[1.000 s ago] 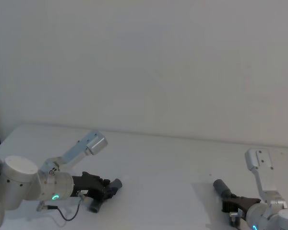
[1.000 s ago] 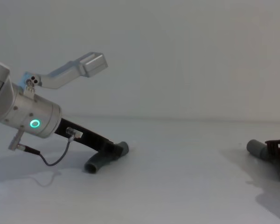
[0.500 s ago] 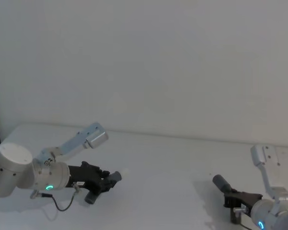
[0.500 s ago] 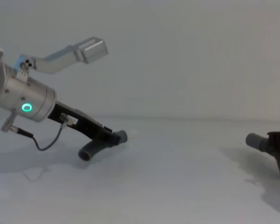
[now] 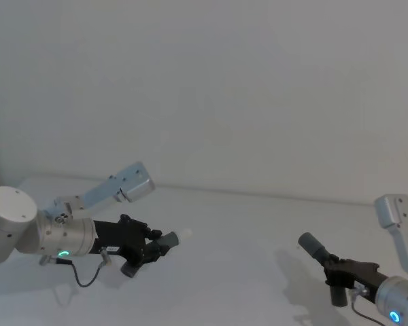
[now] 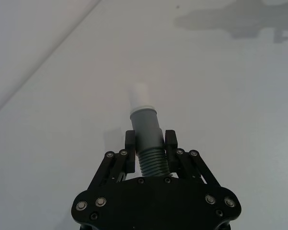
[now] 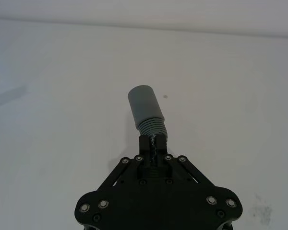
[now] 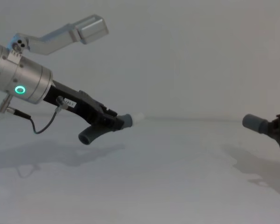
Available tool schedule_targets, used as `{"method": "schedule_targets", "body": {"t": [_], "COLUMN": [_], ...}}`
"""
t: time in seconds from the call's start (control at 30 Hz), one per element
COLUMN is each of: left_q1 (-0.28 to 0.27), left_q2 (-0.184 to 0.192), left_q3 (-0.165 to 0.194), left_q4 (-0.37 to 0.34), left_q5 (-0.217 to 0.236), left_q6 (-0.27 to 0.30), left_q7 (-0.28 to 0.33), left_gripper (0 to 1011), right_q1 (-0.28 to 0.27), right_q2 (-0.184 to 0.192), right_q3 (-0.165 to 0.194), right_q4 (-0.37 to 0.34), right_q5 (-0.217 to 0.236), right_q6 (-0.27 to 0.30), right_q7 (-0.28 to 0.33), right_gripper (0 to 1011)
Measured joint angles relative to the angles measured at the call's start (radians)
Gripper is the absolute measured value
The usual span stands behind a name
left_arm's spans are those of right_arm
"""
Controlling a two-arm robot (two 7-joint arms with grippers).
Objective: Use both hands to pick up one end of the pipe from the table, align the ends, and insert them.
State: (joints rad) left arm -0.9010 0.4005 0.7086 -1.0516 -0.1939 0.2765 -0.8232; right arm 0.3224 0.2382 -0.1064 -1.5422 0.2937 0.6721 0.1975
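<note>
- Above the table (image 8: 177, 182), well apart: left gripper (image 6: 150, 143) clamped on the white-tipped piece (image 6: 145, 125), right gripper (image 7: 153, 143) clamped on the socket piece (image 7: 145, 109).
- Pick-up looks done; next comes aligning both ends over the table.

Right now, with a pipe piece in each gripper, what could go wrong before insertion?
1. White plug tip and socket collar sit far apart, off one axis; a skewed approach could jam the tip on the collar's rim.
2. Right gripper pinches the socket piece on narrow ribs; a push may pivot it.
3. Left gripper holds the white-tipped piece, bent end low over the table; lowering could snag it.
</note>
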Motion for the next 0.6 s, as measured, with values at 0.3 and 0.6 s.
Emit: {"method": "schedule_targets", "body": {"t": [0.3, 0.6], "left_q1": [-0.016, -0.042], "left_q2": [0.012, 0.016], "left_q3": [0.008, 0.016], "left_q4": [-0.002, 0.017], "left_q5": [-0.016, -0.032], "left_q6": [-0.075, -0.153], "left_q7": [-0.049, -0.106], "left_gripper": [330, 329], "right_q1": [-0.02, -0.034], "right_q2": [0.077, 0.156], "right_q3": [-0.001, -0.013], "right_q4": [-0.013, -0.012], "right_q5": [0.036, 0.066], "right_q6": [-0.082, -0.183], "right_q7": [0.141, 0.295], "right_gripper": [57, 52]}}
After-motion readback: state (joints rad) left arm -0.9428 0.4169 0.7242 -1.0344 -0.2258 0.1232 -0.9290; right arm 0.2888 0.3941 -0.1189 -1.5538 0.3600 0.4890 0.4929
